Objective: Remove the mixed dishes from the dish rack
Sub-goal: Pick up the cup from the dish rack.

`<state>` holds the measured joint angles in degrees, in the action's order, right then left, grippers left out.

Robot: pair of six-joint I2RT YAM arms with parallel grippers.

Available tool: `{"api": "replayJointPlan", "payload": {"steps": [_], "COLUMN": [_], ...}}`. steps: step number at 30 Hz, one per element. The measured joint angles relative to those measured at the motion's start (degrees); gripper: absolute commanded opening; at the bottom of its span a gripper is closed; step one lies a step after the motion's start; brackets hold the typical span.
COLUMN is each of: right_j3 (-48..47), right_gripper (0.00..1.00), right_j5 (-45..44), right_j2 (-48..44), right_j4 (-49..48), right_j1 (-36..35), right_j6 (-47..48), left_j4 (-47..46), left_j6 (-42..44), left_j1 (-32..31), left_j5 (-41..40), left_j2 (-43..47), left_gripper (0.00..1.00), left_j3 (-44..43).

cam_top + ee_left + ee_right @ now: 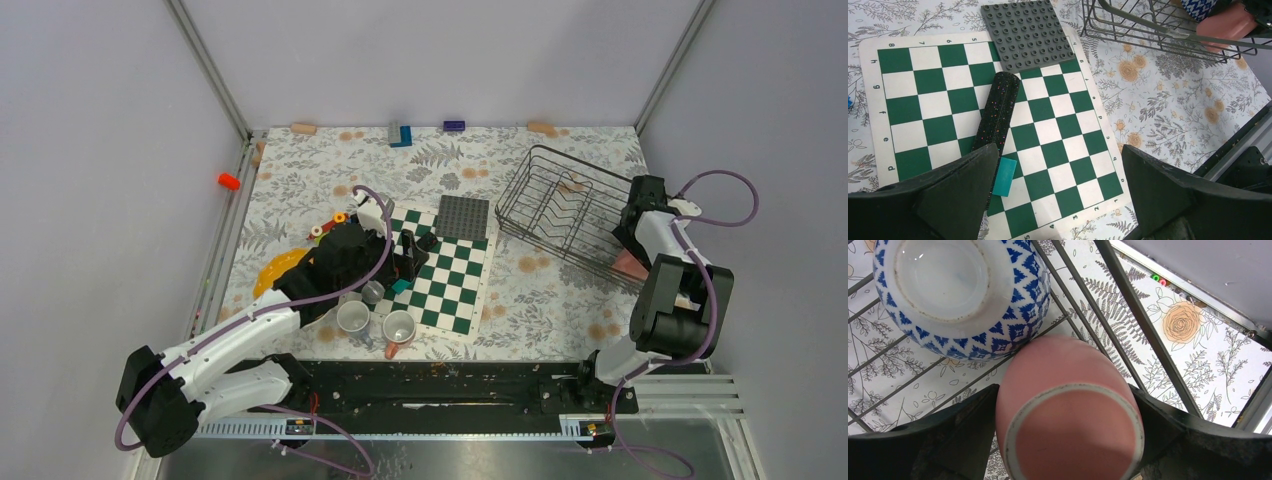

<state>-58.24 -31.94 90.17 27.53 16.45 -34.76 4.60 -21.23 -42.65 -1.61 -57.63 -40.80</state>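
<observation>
Bearing the dish rack (pixel 565 205), a floral tablecloth (pixel 560 300) meets grey walls (pixel 450 50)

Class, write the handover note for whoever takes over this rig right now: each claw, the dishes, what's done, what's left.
Left claw: open, empty, above the chessboard.
Right claw: in the dish rack, fingers either side of an upturned pink mug; firm grip not confirmed.
Done: yellow plate and three mugs out on the table.
Left: pink mug and the blue-and-white bowl touching it, both in the rack.
</observation>
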Motion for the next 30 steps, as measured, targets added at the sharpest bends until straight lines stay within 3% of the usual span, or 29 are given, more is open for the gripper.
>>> {"api": "replayJointPlan", "payload": {"steps": [11, 16, 30], "right_j3": [3.0, 5.5, 11.6], "right_gripper": [0.36, 0.28, 0.19], "right_j5": [1.1, 3.2, 4.7], "right_j2": [-3.2, -7.4, -21.9], "right_j4": [-2.4, -3.5, -6.3], "right_j1": [0.2, 0.2, 0.2], "right_j6": [0.4, 0.5, 2.4], "left_j4": [0.0, 0.0, -0.1], "left_j6": [-0.2, -0.3, -0.9], "left_j1": [0.0, 0.1, 0.1], "left_j5": [1.9, 2.6, 3.4], "left_j2": [0.0, 0.1, 0.3], "left_gripper": [0.99, 0.99, 0.99], "left_j3": [0.0, 0.0, 0.0]}}
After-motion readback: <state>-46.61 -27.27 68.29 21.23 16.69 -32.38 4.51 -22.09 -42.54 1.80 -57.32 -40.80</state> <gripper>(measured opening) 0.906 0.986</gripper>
